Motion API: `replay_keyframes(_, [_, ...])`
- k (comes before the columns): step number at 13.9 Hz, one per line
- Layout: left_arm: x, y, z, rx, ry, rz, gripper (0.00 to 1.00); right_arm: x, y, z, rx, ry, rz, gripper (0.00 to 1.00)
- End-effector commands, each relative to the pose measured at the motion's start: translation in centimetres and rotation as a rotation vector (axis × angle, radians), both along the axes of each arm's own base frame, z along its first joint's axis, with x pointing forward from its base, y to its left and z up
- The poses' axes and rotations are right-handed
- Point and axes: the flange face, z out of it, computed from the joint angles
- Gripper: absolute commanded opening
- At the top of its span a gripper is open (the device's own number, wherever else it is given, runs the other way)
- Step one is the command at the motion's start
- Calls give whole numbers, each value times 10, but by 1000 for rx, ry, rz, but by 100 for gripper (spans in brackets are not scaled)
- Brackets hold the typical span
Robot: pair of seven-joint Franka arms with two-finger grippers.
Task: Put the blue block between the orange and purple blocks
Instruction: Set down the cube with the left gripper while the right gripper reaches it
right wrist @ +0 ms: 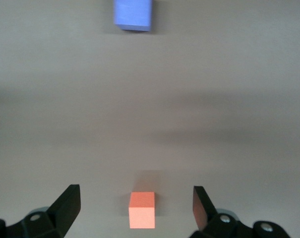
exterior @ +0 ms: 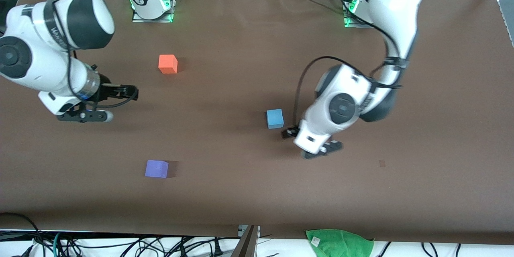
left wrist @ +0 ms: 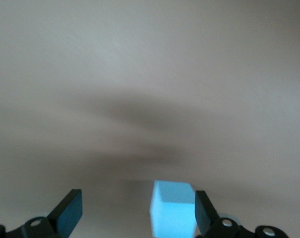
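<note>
Three cubes sit on the brown table (exterior: 249, 48), well apart from one another. The blue block (exterior: 275, 119) lies just right of the frame's centre in the front view. The orange block (exterior: 168, 64) is in the upper left part of that frame, and the purple block (exterior: 156, 168) in the lower left part, almost straight below the orange one.

The left hand (exterior: 307, 144) is moving well above the table just beside the blue block, at its lower right in the front view. In the left wrist view its fingers (left wrist: 68, 213) stand wide apart, and the blue block (left wrist: 172, 208) shows between them at the bottom of the frame, close against one finger; whether they touch I cannot tell.

The right hand (exterior: 120, 98) is moving at the left edge of the front view, level between the orange and purple blocks, its fingers spread wide and holding nothing. In the right wrist view the orange block (right wrist: 142, 209) lies between the fingertips and the purple block (right wrist: 133, 15) at the top edge
</note>
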Motion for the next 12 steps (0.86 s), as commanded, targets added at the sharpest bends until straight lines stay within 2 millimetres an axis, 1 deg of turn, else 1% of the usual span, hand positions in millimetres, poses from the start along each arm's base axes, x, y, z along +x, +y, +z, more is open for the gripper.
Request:
replay_keyframes(1, [10,47,20,-3,34,-31,100,-7,38,1,40,1,53,100])
replay_keyframes(2, [17,75,20,-6,43,-45,100,-9,60,-9,69,11,61,100])
replay_keyframes(3, [22,101,24,-10,51,-63,100,-11,90,-22,104,9,83,100])
replay_keyframes(4, [27,126,27,-13,57,-75,100,-13,118,-38,136,11,69,100])
replay_keyframes(5, [30,148,33,-16,55,-95,100,-15,145,-50,152,0,18,100])
replay_keyframes(7, [30,175,33,4,77,-171,100,-27,215,-83,156,-55,-13,100])
replay_keyframes(8, [28,193,36,10,101,-169,100,-30,248,-104,162,-91,-29,100])
replay_keyframes(9, [26,204,45,14,115,-161,100,-32,283,-125,173,-129,-50,100])
replay_keyframes(10, [24,212,54,25,118,-170,100,-40,319,-147,182,-155,-67,100])
replay_keyframes(11, [21,218,68,40,101,-211,100,-48,351,-172,185,-176,-89,100])
replay_keyframes(12, [20,221,81,48,83,-242,100,-59,383,-192,180,-212,-89,100])
